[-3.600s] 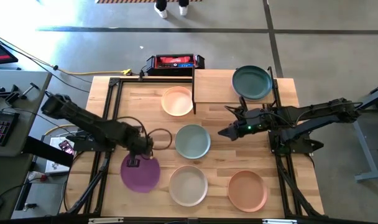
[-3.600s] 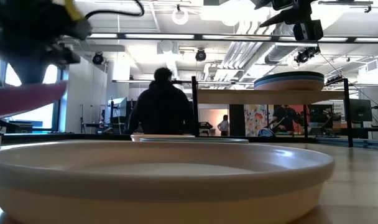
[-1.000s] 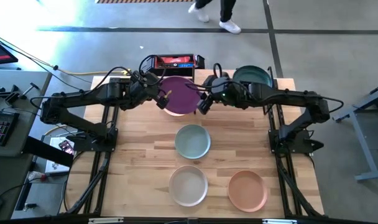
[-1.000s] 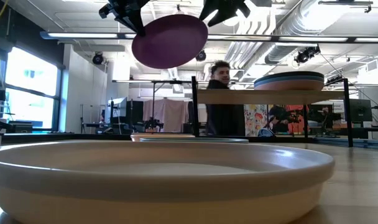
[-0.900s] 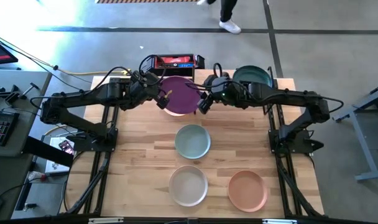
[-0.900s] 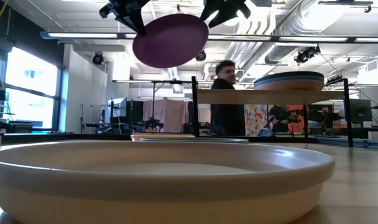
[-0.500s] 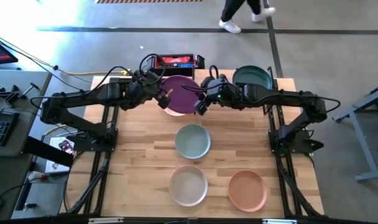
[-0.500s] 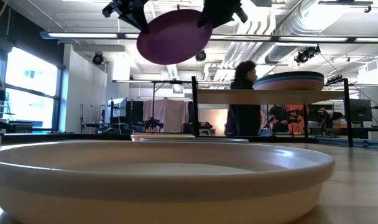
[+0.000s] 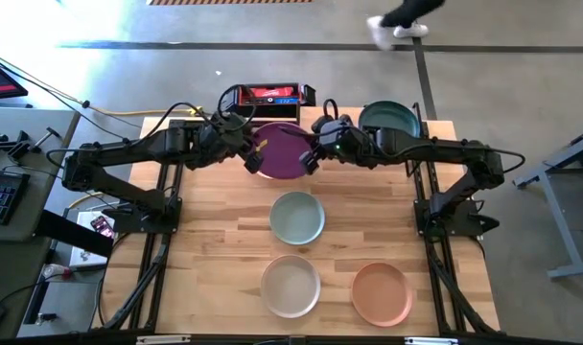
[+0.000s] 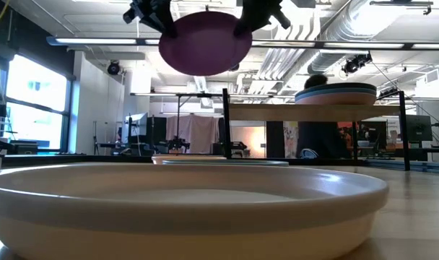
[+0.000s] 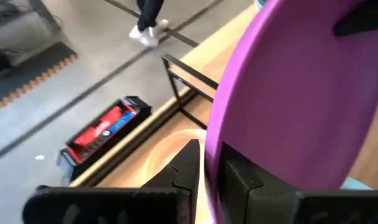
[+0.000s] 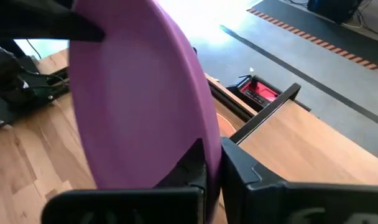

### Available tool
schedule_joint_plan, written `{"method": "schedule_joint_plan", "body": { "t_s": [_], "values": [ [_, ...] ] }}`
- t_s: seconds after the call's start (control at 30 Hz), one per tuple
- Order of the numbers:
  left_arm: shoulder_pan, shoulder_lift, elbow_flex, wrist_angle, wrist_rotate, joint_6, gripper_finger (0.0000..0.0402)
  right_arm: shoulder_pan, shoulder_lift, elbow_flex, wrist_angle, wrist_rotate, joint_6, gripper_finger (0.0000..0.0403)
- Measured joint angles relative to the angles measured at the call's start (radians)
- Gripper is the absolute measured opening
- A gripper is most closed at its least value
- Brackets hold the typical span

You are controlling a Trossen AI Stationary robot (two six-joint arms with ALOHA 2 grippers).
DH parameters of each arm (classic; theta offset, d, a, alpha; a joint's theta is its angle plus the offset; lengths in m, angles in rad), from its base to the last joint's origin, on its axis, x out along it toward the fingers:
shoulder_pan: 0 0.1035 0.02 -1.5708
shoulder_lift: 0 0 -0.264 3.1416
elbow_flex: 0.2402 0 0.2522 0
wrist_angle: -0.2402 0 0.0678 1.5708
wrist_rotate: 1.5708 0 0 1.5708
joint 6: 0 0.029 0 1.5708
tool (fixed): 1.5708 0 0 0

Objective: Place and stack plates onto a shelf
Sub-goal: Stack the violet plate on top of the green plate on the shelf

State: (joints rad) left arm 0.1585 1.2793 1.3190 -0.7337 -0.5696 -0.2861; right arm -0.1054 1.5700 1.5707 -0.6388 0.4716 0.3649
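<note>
1. A round, shallow, matte purple plate (image 9: pixel 284 151) hangs in the air above the far middle of the light wooden tabletop (image 9: pixel 224 249), gripped on two opposite edges by two dark robot pincers.
2. The left pincer (image 9: pixel 252 150) pinches the plate's left rim; its wrist view shows its two dark fingers (image 11: pixel 192 163) pressed on either side of the rim.
3. The right pincer (image 9: pixel 313 155) pinches the plate's right rim, fingers (image 12: pixel 198 163) likewise clamped on the edge.
4. In the low view the plate (image 10: pixel 205 42) sits high, nearly level, between both pincers.
5. Just to the right of the right pincer stands the raised light-wood shelf on thin black legs (image 9: pixel 335 134). A dark green plate (image 9: pixel 389 122) tops a stack on its right half.
6. Directly beneath the held plate, a peach plate's edge (image 9: pixel 265 172) peeks out on the table.
7. Nearer than the pincers lie a pale teal plate (image 9: pixel 297 218), an off-white plate (image 9: pixel 291 286) and an orange plate (image 9: pixel 382 293), apart from one another.
8. A black and red box (image 9: pixel 268 96) sits beyond the table's far edge.
9. A person's legs (image 9: pixel 404 19) cross the floor behind.
</note>
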Motion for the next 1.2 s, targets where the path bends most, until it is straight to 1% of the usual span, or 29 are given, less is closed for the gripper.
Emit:
{"method": "schedule_joint_plan", "body": {
  "t_s": [0.17,0.27,0.43,0.57,0.7,0.8,1.07,1.2],
  "values": [
    [0.039,0.000,0.000,0.000,0.126,-0.057,0.0070,0.001,0.000,0.000,-0.011,-0.001,0.021,0.0002],
    [0.061,0.000,0.000,0.000,0.176,-0.079,0.0090,0.001,0.000,0.000,-0.026,-0.001,0.043,0.0002],
    [0.077,-0.009,0.000,0.004,0.202,-0.078,0.0117,-0.001,-0.022,0.003,-0.099,0.009,0.070,0.0001],
    [0.077,-0.032,0.000,0.069,0.206,-0.047,0.0123,-0.006,-0.067,0.006,-0.145,0.047,0.084,0.0001],
    [0.068,-0.068,0.000,0.162,0.205,0.001,0.0122,-0.027,-0.131,0.006,-0.238,0.052,0.095,0.0001],
    [0.067,-0.094,0.000,0.181,0.235,0.031,0.0120,-0.041,-0.192,0.006,-0.349,0.096,0.130,0.0000],
    [0.054,-0.149,0.000,0.127,0.245,0.045,0.0120,-0.060,-0.384,-0.019,-0.560,0.208,0.229,0.0000],
    [0.054,-0.171,0.000,0.099,0.244,0.091,0.0120,-0.058,-0.500,-0.124,-0.592,0.255,0.339,0.0000]
  ]
}}
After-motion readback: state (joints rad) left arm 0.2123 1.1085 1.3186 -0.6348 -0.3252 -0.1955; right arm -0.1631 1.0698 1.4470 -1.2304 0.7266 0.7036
